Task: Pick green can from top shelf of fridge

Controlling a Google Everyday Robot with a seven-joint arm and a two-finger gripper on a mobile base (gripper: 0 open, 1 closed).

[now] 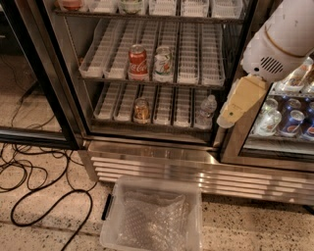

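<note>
The fridge (152,157) stands open in front of me. Its highest rack in view, the top shelf (196,18), runs along the frame's upper edge. Only the bottom of a pale green can (131,5) shows there, next to a reddish item (71,4); both are cut off by the frame. On the rack below stand a red cola can (138,61) and a white can with green and red print (163,62). My gripper (228,117), tan on a white arm (282,39), hangs at the right, in front of the door post, lower than the top shelf and apart from all cans.
The lowest rack holds a small can (142,110) and a water bottle (207,112). The right glass door (289,122) is closed over several cans. A clear plastic bin (152,220) with bubble wrap sits on the floor in front. Black cables (29,171) lie at left by the open door (34,83).
</note>
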